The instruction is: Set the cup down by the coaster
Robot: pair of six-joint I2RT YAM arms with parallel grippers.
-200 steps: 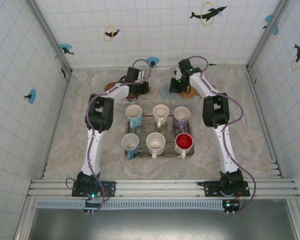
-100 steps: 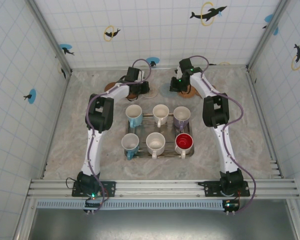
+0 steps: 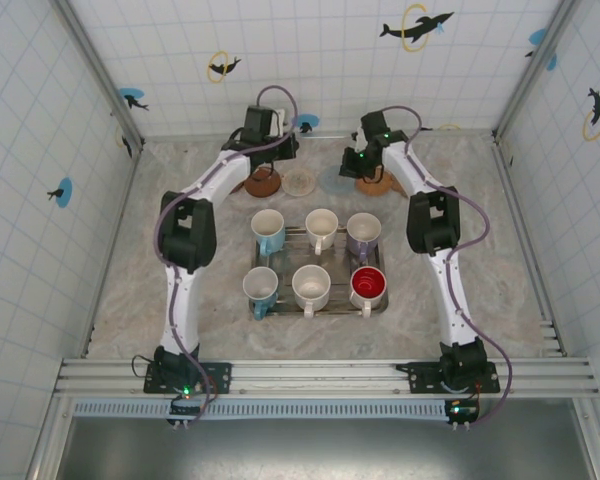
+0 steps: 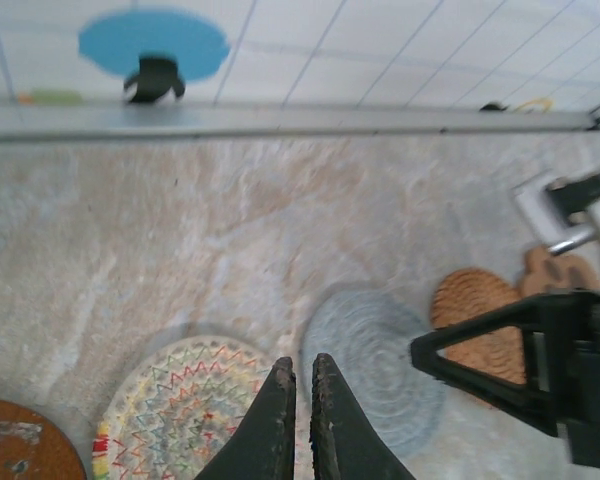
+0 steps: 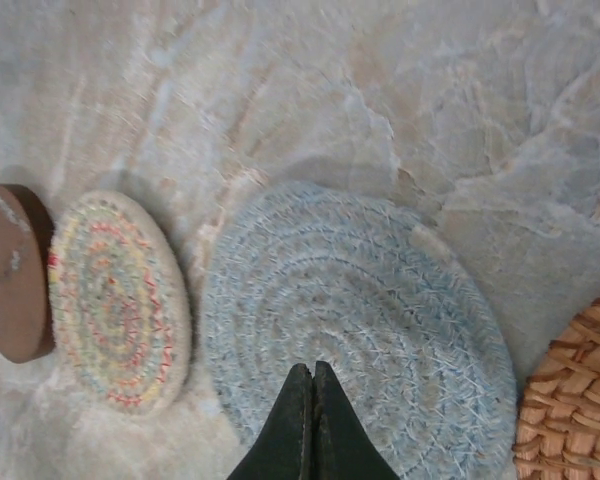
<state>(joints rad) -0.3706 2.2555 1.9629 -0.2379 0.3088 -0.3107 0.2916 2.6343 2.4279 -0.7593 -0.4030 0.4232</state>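
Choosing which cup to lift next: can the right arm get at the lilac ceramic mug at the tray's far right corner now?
Probably yes. The lilac ceramic mug stands open-topped with nothing between it and the right gripper, whose shut jaws must open first.

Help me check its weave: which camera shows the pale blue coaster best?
The right wrist view: the pale blue coaster lies large, its weave sharp, the shut right hand covering a little of its lower part. The left wrist view shows it smaller and blurred; the top view, tiny beside the right arm.
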